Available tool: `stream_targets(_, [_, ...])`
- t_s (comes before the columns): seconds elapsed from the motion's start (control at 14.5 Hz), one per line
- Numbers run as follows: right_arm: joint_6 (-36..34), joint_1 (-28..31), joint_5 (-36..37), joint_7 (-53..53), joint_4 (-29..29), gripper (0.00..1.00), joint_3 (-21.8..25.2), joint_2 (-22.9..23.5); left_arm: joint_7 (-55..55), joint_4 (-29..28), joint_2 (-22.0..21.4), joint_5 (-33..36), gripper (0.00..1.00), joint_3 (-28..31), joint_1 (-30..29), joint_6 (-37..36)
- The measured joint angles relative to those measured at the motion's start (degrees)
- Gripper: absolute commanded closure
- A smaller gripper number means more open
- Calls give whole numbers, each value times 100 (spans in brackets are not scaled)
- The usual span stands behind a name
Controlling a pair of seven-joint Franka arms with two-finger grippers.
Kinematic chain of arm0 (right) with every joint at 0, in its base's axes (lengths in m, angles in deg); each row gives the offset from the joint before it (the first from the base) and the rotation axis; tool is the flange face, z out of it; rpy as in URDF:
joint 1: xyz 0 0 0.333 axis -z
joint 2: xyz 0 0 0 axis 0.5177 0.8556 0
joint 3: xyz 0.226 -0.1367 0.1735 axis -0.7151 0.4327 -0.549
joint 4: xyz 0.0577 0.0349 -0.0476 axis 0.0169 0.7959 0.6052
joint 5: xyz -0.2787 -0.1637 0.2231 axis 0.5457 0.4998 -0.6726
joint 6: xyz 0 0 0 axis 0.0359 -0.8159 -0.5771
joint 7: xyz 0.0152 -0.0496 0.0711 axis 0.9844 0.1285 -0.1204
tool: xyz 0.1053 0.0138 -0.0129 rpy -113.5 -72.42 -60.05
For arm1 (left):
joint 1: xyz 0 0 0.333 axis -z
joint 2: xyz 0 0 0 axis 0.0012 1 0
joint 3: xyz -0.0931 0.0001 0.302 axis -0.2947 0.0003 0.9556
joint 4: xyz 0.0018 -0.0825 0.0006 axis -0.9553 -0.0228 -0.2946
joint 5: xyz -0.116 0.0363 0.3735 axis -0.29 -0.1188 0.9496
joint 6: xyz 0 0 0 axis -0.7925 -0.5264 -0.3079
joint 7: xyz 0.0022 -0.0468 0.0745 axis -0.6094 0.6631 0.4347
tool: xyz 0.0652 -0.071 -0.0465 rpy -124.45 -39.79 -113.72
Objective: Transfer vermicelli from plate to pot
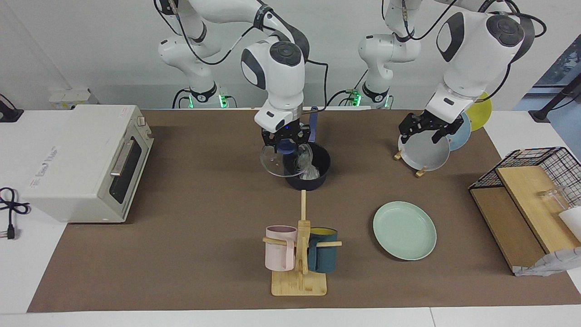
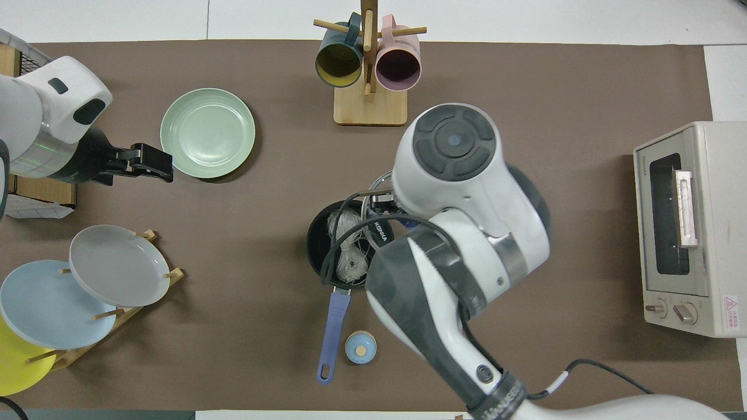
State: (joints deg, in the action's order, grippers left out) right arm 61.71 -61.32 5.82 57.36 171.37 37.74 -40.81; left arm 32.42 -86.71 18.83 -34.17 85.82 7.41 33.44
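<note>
The right gripper [image 1: 287,141] hangs from a steeply bent right arm, wrist pointing straight down, jaws closed on the blue knob of a clear round glass lid [image 1: 285,160] tilted below them. The left gripper [image 1: 422,129] hovers raised on its waiting arm, jaws spread apart and angled downward.

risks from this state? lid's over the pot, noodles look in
1. The right gripper holds the glass lid tilted over the pot; lowered that way, it may seat crooked or slide off the rim.
2. Vermicelli lies near the rim, so strands may get pinched under the lid.
3. The lid's edge could nudge the pot and swing its handle toward the small blue knob.
</note>
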Motion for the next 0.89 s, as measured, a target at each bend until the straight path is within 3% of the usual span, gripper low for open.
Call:
stream_targets(0.28, [373,-445,376,658,-4,57,3,451,0,619,-9,199,0,13,-23,-786])
stream_targets(0.89, [414,-446,329,824,-63,57,33,574,0,152,-137,221,0,-235,-315,-763])
